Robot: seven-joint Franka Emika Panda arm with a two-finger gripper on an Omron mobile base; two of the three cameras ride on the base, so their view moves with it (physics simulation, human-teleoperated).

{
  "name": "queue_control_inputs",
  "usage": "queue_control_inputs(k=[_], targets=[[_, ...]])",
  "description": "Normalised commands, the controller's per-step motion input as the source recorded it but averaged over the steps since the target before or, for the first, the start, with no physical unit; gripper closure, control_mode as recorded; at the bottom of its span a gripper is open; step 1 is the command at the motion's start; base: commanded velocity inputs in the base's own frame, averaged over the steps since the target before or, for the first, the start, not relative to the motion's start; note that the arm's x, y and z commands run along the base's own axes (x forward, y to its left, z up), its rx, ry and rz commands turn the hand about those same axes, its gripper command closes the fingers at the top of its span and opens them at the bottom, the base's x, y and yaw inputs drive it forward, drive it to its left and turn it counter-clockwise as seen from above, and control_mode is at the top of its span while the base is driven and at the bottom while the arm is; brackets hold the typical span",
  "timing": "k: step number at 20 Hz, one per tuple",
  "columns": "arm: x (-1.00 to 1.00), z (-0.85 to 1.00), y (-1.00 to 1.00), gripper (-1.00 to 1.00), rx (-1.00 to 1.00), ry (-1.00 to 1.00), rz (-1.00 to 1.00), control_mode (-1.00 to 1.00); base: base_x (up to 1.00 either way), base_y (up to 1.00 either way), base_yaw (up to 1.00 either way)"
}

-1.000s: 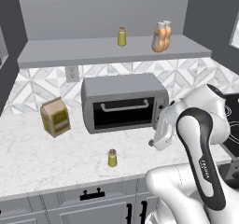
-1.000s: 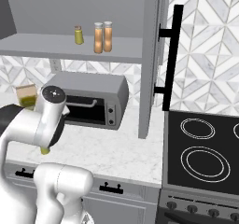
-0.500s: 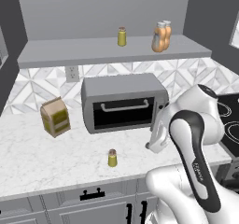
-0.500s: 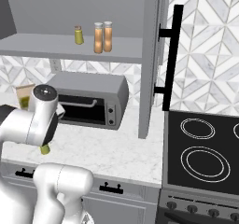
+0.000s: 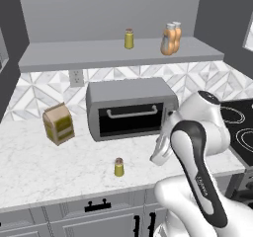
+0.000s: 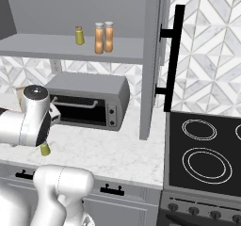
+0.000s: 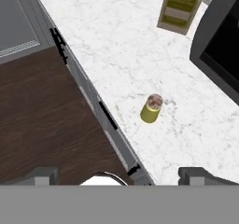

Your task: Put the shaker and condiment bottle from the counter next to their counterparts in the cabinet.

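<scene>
The small yellow-green shaker (image 5: 118, 167) (image 6: 45, 149) (image 7: 151, 108) stands upright on the marble counter (image 5: 69, 172) near its front edge. Its twin (image 5: 129, 38) (image 6: 79, 35) stands on the open cabinet shelf (image 5: 89, 54). Both orange condiment bottles (image 5: 168, 39) (image 6: 99, 38) stand side by side on that shelf, to the twin's right. My gripper (image 5: 157, 156) (image 7: 120, 175) hangs above the counter, to the right of the counter shaker and apart from it. It is open, with its fingertips (image 7: 44, 173) wide and nothing between them.
A grey toaster oven (image 5: 131, 107) sits behind the shaker, and a tan-and-green box (image 5: 58, 124) (image 7: 179, 6) stands to its left. Grey drawers with black handles (image 5: 96, 206) run below the counter. A black stove (image 6: 207, 149) lies to the right, past a tall grey panel (image 6: 153, 60).
My hand has come down and a little to the left, closer to the shaker on the counter. The shaker and the things on the shelf have not moved.
</scene>
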Motion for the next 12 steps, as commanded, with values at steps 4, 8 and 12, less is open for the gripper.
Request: queue_control_inputs(k=[4, 8, 12], targets=[[-0.01, -0.24, 0.27, -1.0, 0.0, -0.14, -0.11, -1.0, 0.0, 0.0, 0.0], [-0.02, -0.46, 0.14, -1.0, 0.0, -0.11, -0.12, -1.0, 0.0, 0.0, 0.0], [-0.12, -0.55, 0.0, -1.0, 0.0, -0.04, -0.11, -1.0, 0.0, 0.0, 0.0]])
